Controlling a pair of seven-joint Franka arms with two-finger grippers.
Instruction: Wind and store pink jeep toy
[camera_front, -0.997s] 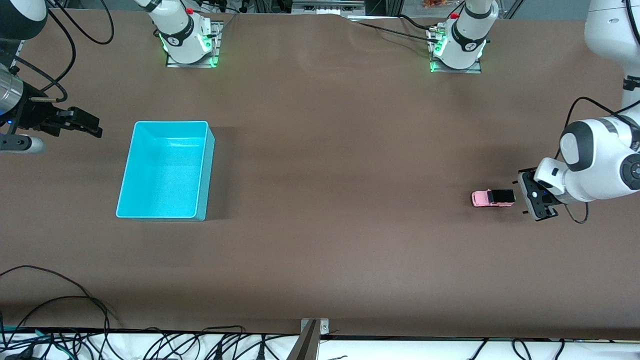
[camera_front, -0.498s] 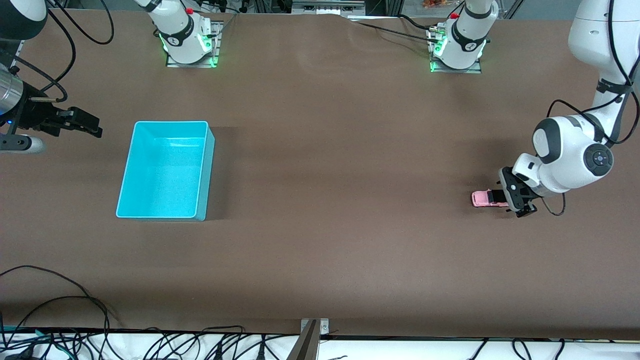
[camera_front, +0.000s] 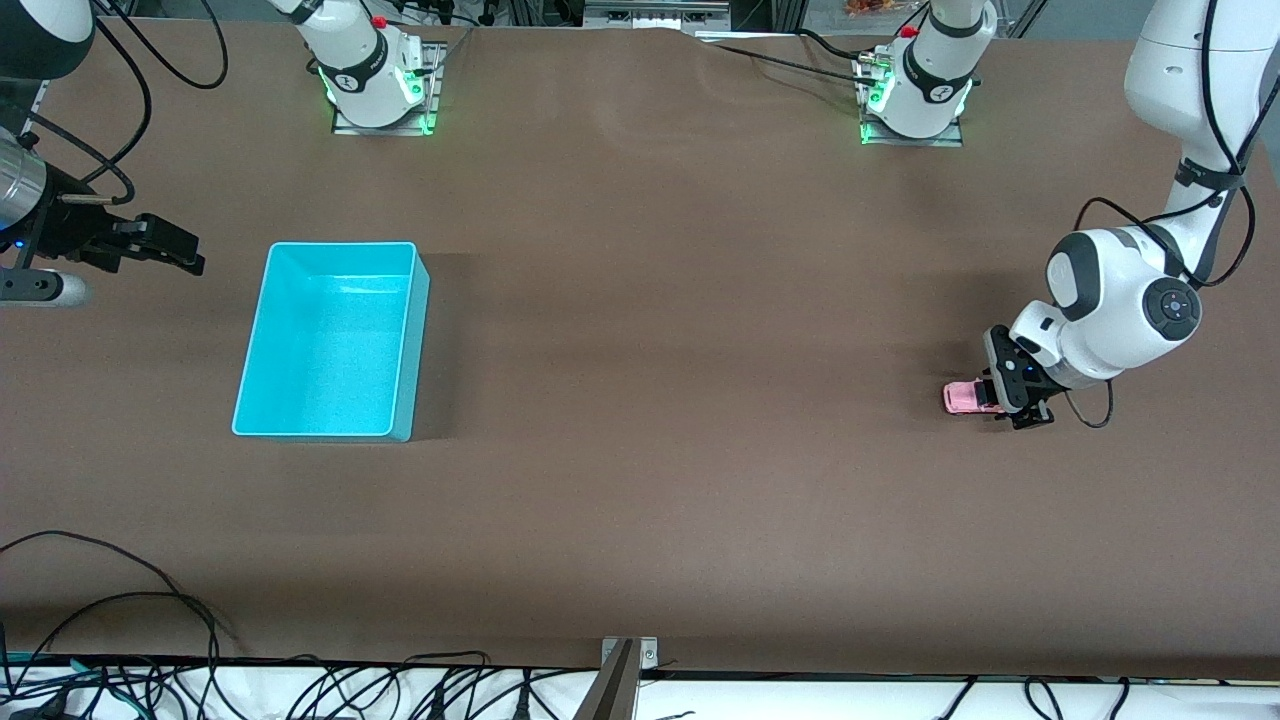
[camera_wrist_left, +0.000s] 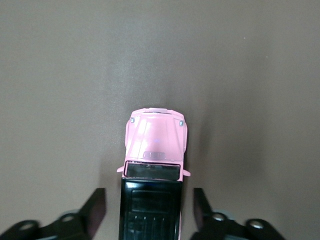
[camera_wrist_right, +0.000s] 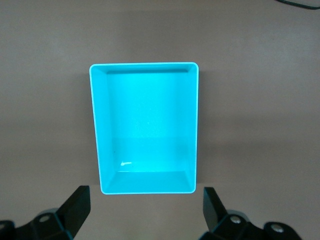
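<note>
Between the spread fingers (camera_wrist_left: 95, 210) of the left gripper (camera_front: 1008, 398) sits the pink jeep toy (camera_front: 968, 397), wheels on the brown table (camera_front: 680, 300), a gap showing on each side (no grip yet). Judging by this, grasping and storing both remain. Well apart from that hand lies the empty turquoise bin (camera_front: 412, 330). Beside it the right gripper (camera_front: 160, 245) waits with fingers wide.
</note>
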